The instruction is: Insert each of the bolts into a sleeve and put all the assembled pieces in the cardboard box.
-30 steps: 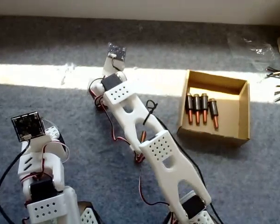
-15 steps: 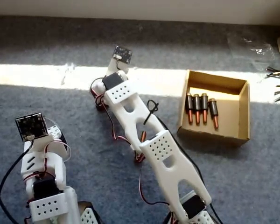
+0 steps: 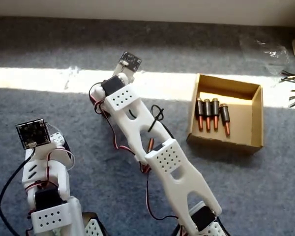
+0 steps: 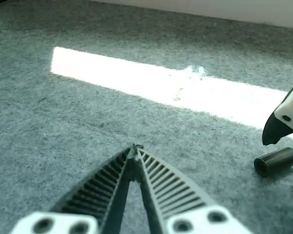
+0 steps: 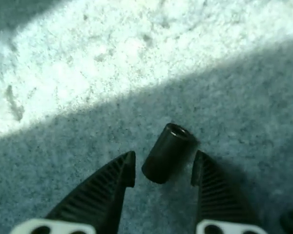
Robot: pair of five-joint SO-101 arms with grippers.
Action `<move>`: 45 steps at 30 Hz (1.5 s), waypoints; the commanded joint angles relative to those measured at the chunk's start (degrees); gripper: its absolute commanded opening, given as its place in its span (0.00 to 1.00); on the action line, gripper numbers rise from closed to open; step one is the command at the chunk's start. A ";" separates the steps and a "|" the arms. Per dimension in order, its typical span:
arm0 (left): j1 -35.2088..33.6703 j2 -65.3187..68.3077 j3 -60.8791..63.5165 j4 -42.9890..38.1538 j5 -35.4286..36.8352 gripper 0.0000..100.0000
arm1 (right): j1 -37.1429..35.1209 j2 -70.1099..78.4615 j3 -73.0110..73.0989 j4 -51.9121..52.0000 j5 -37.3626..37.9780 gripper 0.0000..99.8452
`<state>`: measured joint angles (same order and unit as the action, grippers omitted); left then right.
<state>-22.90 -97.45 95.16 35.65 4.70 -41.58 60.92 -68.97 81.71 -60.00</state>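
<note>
Between the spread fingers of the right pincer (image 5: pixel 165 158) lies a black sleeve (image 5: pixel 167 152), flat on the grey carpeted tabletop (image 3: pixel 78 113). Its open end points away from the wrist. The fingers stand apart, one on each side of it, and are not clamped on it. The sleeve sits in shade, just near of a sunlit strip (image 3: pixel 39 78) that runs left to right across the tabletop.

From the high view, the right arm (image 3: pixel 137 118) stretches from the near edge towards the far left, with its wrist at the sunlit strip. A copper-coloured bolt (image 3: pixel 150 144) lies on the tabletop just beside the middle of this arm, partly hidden by it.

The left arm (image 3: pixel 44 182) stands at the near left, well apart from the box. The left pincer (image 4: pixel 135 150) hangs above bare carpet with its fingers pressed together and nothing between them.

To the right sits the cardboard box (image 3: pixel 225 142), open at the top. Four assembled pieces (image 3: pixel 212 114) lie side by side inside it, dark sleeves at the far end and copper tips pointing near. Some tools (image 3: pixel 292 76) lie at the far right edge.
</note>
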 commanded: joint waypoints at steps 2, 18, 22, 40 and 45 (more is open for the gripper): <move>1.01 -0.75 -0.31 -1.23 0.09 0.01 | -0.84 0.22 -1.27 -0.04 -1.67 0.18; 1.01 -0.75 -0.13 -1.23 0.09 0.01 | 1.45 0.84 -0.92 -0.04 -1.67 0.18; 1.01 -0.75 -0.13 -1.23 0.09 0.01 | 1.27 0.84 -0.84 -0.13 -1.67 0.09; 1.01 -0.75 -0.13 -1.23 0.09 0.01 | 3.30 2.07 -1.10 2.07 -1.23 0.01; 1.10 -0.75 -0.04 -1.23 0.09 0.01 | 3.30 6.64 -1.45 1.89 -0.35 0.02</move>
<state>-22.90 -97.45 95.52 35.65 4.70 -39.12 66.20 -69.41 83.38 -61.14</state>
